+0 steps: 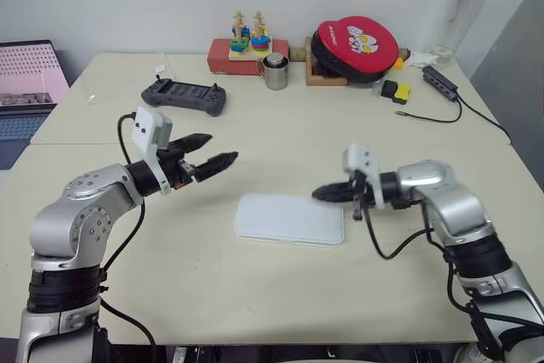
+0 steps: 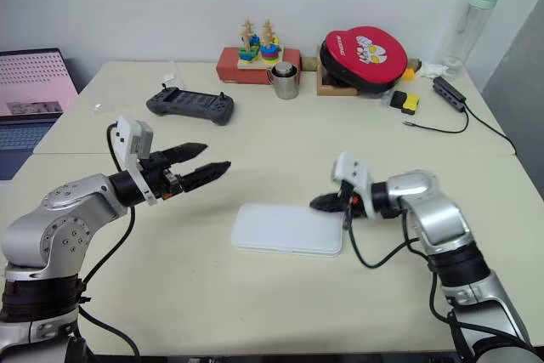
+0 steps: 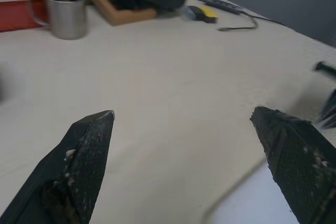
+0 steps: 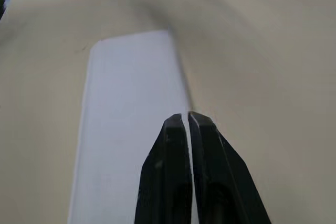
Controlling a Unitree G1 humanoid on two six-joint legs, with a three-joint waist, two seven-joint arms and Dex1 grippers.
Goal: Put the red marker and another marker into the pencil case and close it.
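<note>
Left eye view, items counted: one pencil case, white, flat, lid down, lying on the near table between the two arms; its contents cannot be seen. One left gripper, raised above the table beside the case's left end, fingers spread wide with nothing between them. One right gripper, low at the case's right far corner, fingers nearly pressed together with only a thin slit showing, nothing pinched; whether the tips touch the case cannot be told.

Far table, one each: black handheld controller; red box carrying a stacking toy of two pegs with coloured rings; metal mug, inside not visible; wooden stand holding a round red and black pad; small yellow and black object; black power strip with its cable; clear bottle with a pale green cap. One laptop stands open at the left edge.

Right wrist view adds the narrow gap between the closed-in fingers, with the case's white lid directly under them. Left wrist view adds both spread fingers, flecked with pale specks, and the mug beyond.
</note>
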